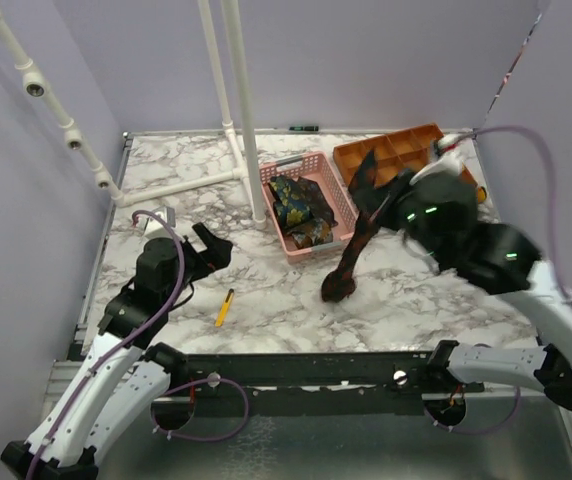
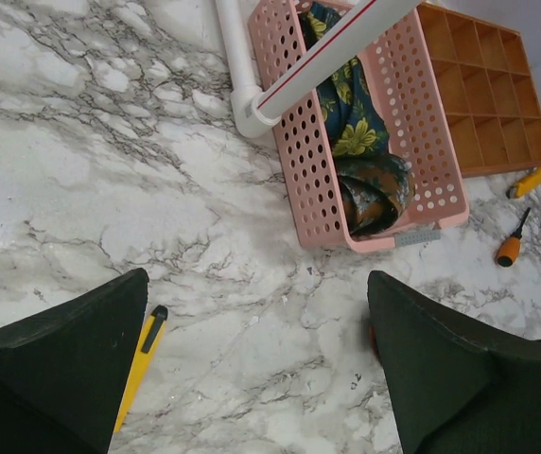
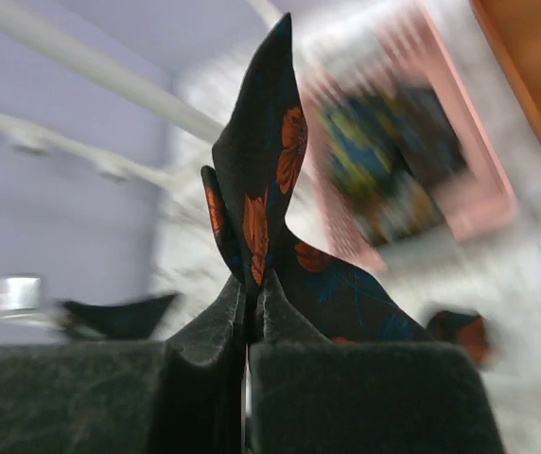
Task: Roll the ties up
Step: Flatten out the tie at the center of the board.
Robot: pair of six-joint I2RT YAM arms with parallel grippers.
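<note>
The dark soft necktie with orange-red flowers [image 3: 261, 189] was pinched tight between the two closed fingers of the right gripper [image 3: 250, 298], low in the middle of the right wrist view. In the top view the necktie hung from that gripper, right of the middle. It slanted down and left to its small dark rolled end [image 1: 338, 290], which touched the white marble surface [image 1: 266, 290] near the middle of the frame. More ties [image 1: 296, 205], dark with yellow, green and blue patterns, lay in a pink plastic basket with holes [image 1: 344, 207], just left of the hanging necktie. An orange tray with many little boxes [image 1: 396, 150] sat at the upper right. The left gripper [image 1: 204, 250], at the lower left, was spread wide with nothing in it. A yellow cutter [image 1: 224, 307] lay near it on the surface.
</note>
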